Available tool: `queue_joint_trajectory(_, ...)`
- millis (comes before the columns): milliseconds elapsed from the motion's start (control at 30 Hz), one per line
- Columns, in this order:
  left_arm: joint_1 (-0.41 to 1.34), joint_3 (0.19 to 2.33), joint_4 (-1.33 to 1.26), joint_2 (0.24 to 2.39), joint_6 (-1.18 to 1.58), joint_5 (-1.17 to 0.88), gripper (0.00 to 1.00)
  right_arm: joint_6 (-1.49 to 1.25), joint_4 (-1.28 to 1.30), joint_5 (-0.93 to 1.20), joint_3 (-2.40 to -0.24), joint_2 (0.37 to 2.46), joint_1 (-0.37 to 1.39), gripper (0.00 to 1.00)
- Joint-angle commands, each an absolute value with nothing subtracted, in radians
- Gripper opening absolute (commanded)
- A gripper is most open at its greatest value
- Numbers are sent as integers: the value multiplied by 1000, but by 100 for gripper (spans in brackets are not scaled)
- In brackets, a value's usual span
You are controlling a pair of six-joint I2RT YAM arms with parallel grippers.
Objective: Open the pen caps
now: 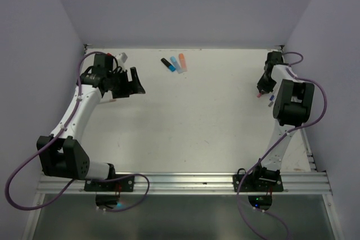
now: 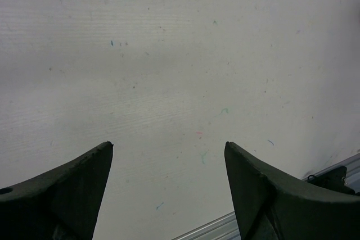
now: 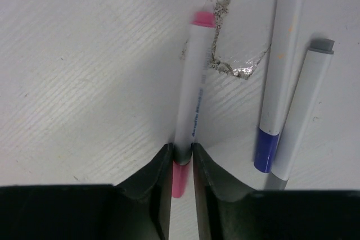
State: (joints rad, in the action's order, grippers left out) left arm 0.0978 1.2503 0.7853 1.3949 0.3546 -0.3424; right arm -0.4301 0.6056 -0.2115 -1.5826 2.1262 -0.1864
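My right gripper (image 3: pixel 181 145) is shut on a thin white pen (image 3: pixel 193 88) lying on the table at the far right. The fingers pinch its grey collar right next to the pink cap (image 3: pixel 180 179), which lies between the jaws. A second white pen with a blue cap (image 3: pixel 265 150) and a grey-ended pen (image 3: pixel 298 116) lie just to its right. In the top view this gripper (image 1: pixel 262 91) points down at the table. My left gripper (image 1: pixel 135 82) is open and empty at the far left. Its wrist view (image 2: pixel 169 144) shows only bare table.
Black, blue and salmon markers (image 1: pixel 174 63) lie side by side at the back middle of the table (image 1: pixel 191 122). A metal rail (image 1: pixel 185 182) runs along the near edge. Walls close in the left, right and back sides.
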Motion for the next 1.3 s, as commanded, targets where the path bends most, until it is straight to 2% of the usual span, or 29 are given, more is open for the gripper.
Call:
queue_joint_trajectory(0,86,1247,736,1402,334,-416,82,-428,621,-183,-1540,2088,-190,20)
queue_joint_trajectory(67,87,1249,723,1404,330,-436,79,-426,611,-175,-1522,2077,-190,10)
queue_joint_trajectory(167,87,1250,697,1410,336,-477,76,-414,601,-166,-1505,2063,-189,0)
queue_joint_trajectory(333,97,1238,638,1396,350,-574,75,-406,618,-97,-1554,2016,-118,0)
queue_joint_trajectory(467,109,1218,528,1382,370,-728,76,-483,603,70,-1627,1987,-8,0)
queue_joint_trajectory(600,130,1235,448,1417,393,-825,78,-548,620,323,-1748,2017,162,0)
queue_joint_trajectory(833,178,1278,298,1514,504,-917,78,-806,376,629,-1735,2025,350,0)
queue_joint_trajectory(900,179,1264,227,1546,554,-931,74,-839,335,650,-1720,2002,386,0)
queue_joint_trajectory(933,178,1253,181,1572,605,-948,66,-874,290,679,-1707,1996,403,0)
queue_joint_trajectory(1000,179,1243,161,1600,653,-948,63,-916,233,695,-1691,1977,417,0)
queue_joint_trajectory(1033,179,1235,144,1612,690,-956,55,-942,194,699,-1684,1971,425,0)
queue_joint_trajectory(1267,187,1311,193,1704,701,-907,47,-1005,114,701,-1648,1945,468,0)
